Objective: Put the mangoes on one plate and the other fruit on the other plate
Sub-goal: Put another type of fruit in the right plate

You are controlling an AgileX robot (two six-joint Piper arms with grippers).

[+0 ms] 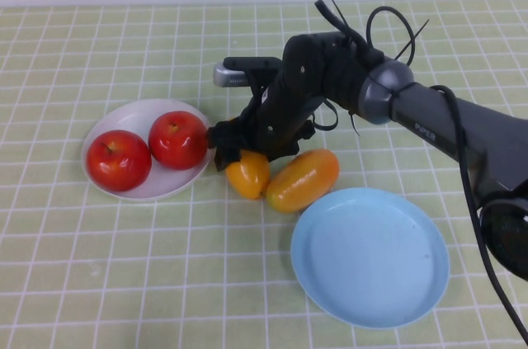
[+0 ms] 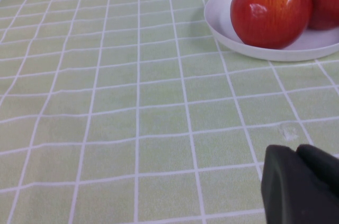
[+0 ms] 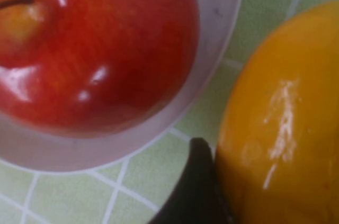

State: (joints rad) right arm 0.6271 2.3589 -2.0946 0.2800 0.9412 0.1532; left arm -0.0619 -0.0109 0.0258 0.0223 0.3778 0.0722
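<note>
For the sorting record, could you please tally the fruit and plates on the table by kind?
Apples: 2, and, both on the white plate
Mangoes: 2, at the right gripper, and, both on the table
Plates: 2, white and blue
Total: 6

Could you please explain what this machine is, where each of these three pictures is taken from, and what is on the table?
It is a robot with two arms ending in grippers. The high view looks down from a raised camera; the others sit on each wrist. On the checked table, two red apples rest on a white plate, and two mangoes lie on the cloth between it and an empty light blue plate. The right gripper is down over the mango nearer the white plate, fingers spread around it; I cannot tell whether it grips yet. The left gripper, shut and empty, hangs above bare cloth near the white plate.
</note>
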